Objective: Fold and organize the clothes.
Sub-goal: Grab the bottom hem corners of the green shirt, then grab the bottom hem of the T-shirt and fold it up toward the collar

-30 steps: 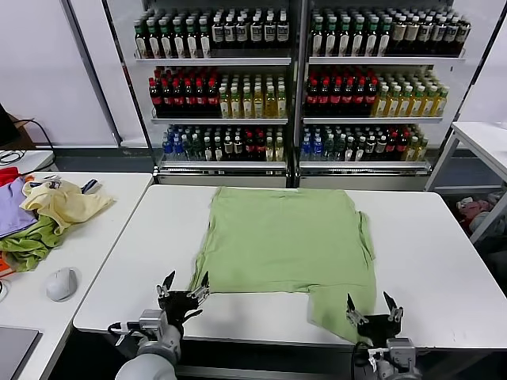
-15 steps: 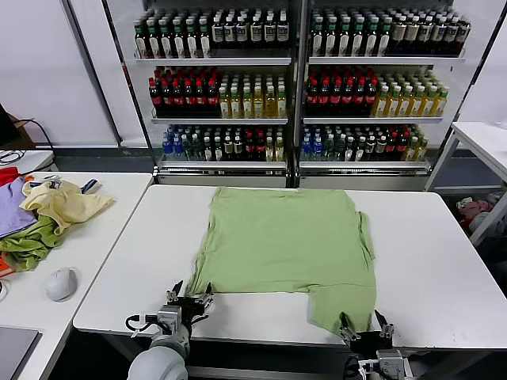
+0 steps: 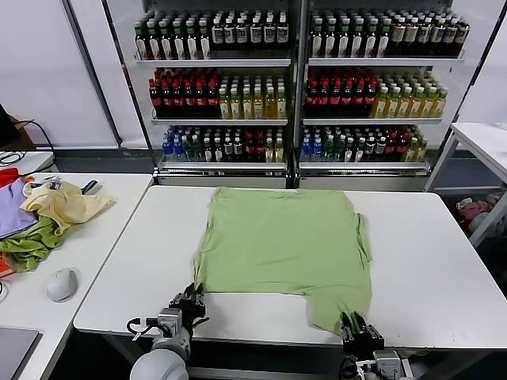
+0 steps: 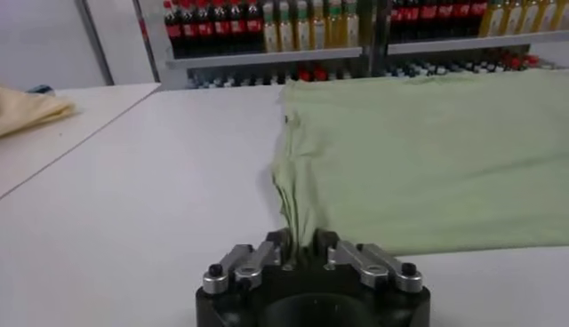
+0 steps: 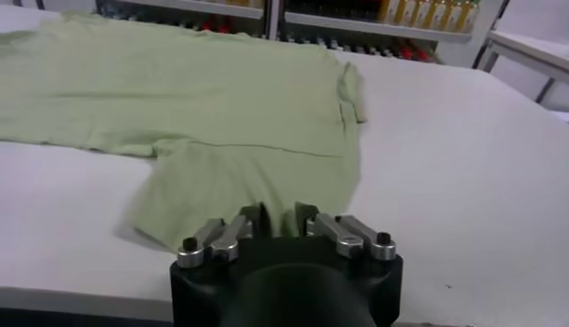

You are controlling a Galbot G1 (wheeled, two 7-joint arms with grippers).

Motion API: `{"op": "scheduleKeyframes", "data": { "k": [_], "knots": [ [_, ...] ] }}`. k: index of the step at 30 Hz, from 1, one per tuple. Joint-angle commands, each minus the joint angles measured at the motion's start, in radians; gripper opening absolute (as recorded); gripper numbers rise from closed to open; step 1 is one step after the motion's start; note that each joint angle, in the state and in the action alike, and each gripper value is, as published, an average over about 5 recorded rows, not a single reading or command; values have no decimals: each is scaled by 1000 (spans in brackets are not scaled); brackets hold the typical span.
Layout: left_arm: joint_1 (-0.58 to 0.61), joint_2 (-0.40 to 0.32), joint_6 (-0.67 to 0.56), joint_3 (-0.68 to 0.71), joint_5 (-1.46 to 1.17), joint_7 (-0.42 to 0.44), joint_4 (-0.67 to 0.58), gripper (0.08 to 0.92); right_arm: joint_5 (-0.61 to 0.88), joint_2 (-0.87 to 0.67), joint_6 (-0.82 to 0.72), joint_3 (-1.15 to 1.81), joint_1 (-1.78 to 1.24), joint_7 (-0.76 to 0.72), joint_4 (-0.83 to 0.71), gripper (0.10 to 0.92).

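Both hands are pinched shut on the shirt [image 3: 285,245]: left hand [image 3: 188,305] on its near-left corner, right hand [image 3: 358,331] on the near sleeve. The cloth looks light and limp. It will likely sag and bunch, so corner grips suit.

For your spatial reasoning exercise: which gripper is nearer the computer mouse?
Left. The left gripper, pinching the shirt at its near left corner, is beside the mouse's table. The right gripper grips the sleeve, much farther away.
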Motion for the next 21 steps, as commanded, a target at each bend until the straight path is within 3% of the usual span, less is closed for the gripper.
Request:
{"op": "scheduleKeyframes", "data": {
  "k": [1, 5, 14, 21],
  "knots": [
    [30, 7, -72, -3, -22, 23, -52, 141, 34, -10, 13, 12, -2, -16, 20, 136],
    [50, 21, -113, -20, -21, 40, -94, 90, 55, -27, 30, 47, 3, -28, 51, 113],
    [51, 54, -147, -52, -45, 60, -162, 88, 110, -57, 70, 92, 73, -30, 83, 113],
    [-13, 85, -156, -56, -83, 76, -126, 88, 130, -99, 77, 72, 231, -27, -7, 113]
  ]
}}
